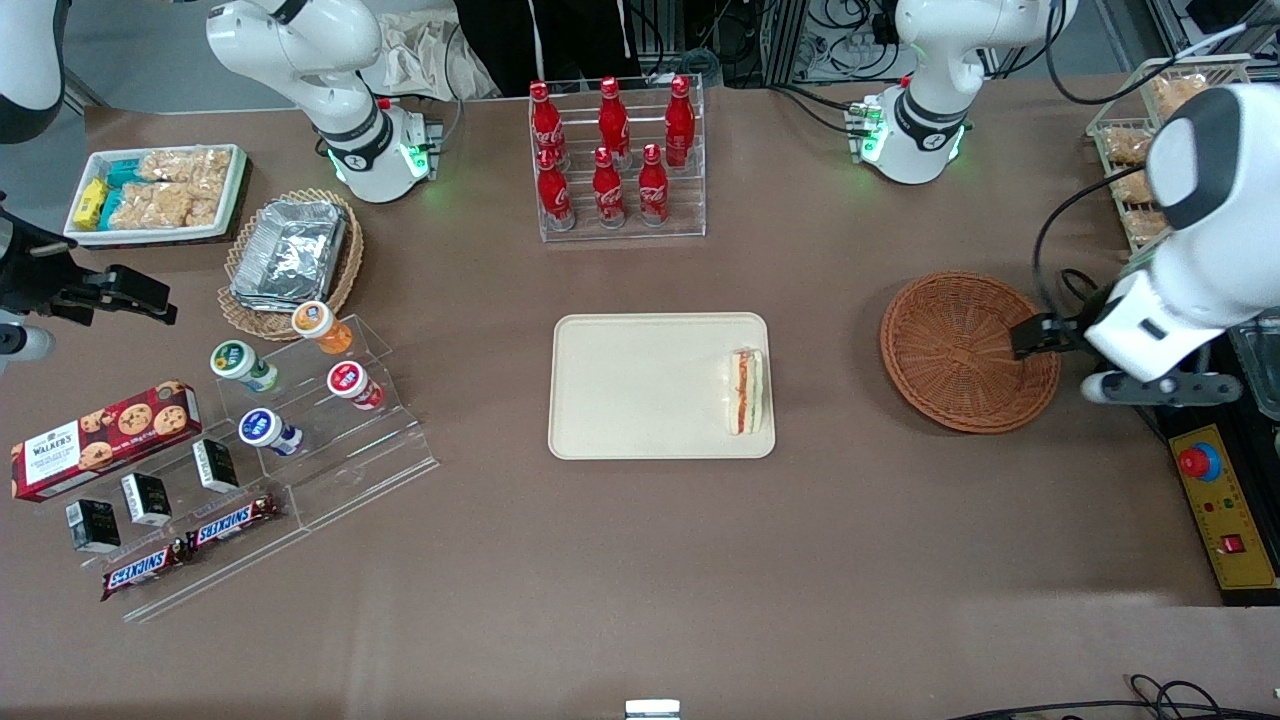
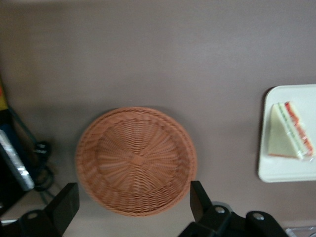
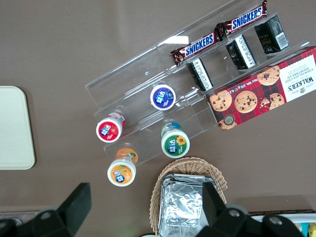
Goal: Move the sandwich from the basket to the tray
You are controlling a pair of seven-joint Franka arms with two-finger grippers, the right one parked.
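One sandwich on tray | open fingers above basket

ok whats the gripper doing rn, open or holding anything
Left gripper: open and empty, hovering above the basket; the sandwich lies on the tray.

Six red cola bottles in a clear rack
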